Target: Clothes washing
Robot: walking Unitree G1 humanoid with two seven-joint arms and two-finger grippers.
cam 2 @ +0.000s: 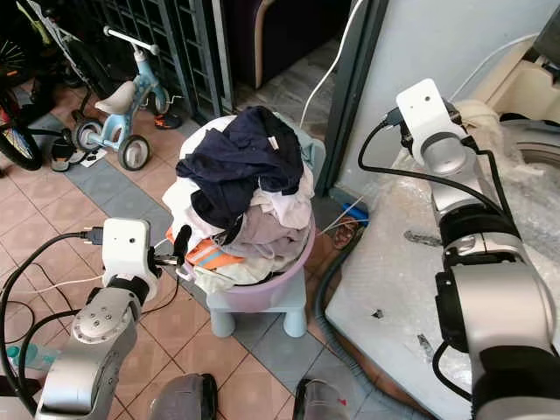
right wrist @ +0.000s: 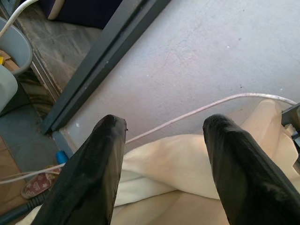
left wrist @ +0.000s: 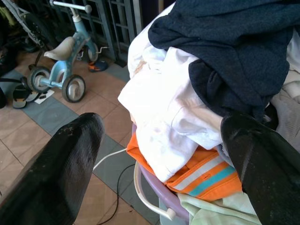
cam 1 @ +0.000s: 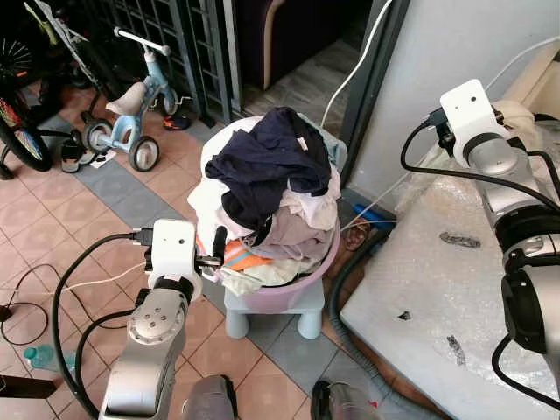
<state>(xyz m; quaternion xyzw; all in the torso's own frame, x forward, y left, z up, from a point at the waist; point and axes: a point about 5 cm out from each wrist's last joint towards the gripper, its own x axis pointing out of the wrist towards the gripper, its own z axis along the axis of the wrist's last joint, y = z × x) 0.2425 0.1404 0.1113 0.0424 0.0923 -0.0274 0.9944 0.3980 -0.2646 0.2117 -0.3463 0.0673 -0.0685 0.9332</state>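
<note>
Left gripper (left wrist: 159, 159), fingers apart, I hold beside the heaped pink plastic laundry basin (cam 1: 302, 284); right gripper (right wrist: 161, 159) spread, raised by the grey wall (right wrist: 201, 51).

The left arm is raised from seven o'clock, its left gripper (cam 1: 213, 252) held forward with the fingers (left wrist: 70, 159) spread apart. The right arm is extended toward two o'clock, the right gripper (right wrist: 161, 154) likewise parted.
</note>
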